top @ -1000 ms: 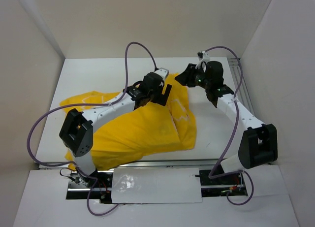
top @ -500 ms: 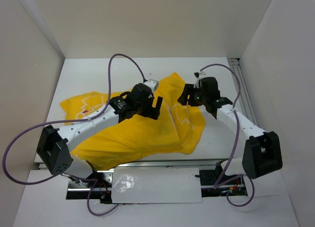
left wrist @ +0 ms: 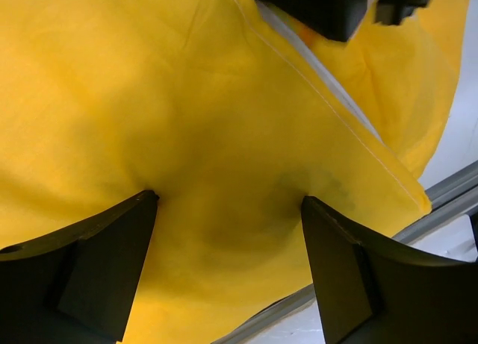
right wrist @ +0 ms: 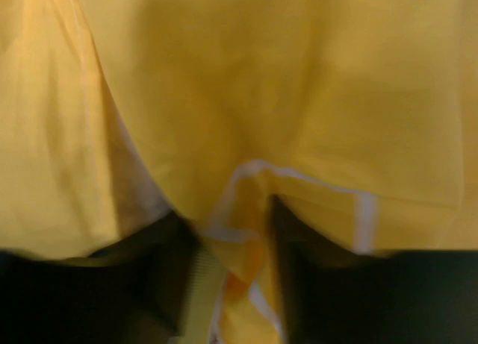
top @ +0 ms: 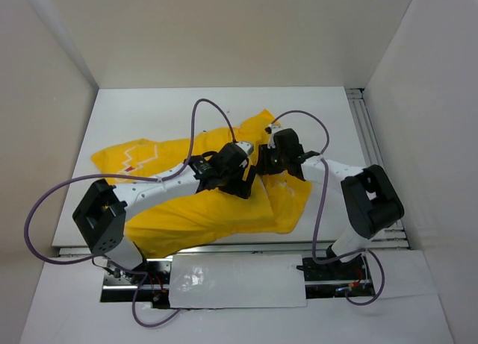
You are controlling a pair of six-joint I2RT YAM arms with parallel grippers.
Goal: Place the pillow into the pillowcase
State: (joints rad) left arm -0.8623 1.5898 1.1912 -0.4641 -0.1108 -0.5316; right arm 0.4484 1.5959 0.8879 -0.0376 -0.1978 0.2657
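White table (top: 328,113), overhead view: the yellow pillowcase (top: 187,210) is spread crumpled across the centre and left, and the left gripper (top: 243,183) and right gripper (top: 263,163) are set close together over its right part. Left wrist view: the left gripper's fingers (left wrist: 97,262) are held wide apart and above the fabric. A pale strip (left wrist: 328,90) is seen along a stitched hem; whether it is the pillow cannot be told. Right wrist view, blurred: a fold of the pillowcase lies between the right gripper's closing fingers.
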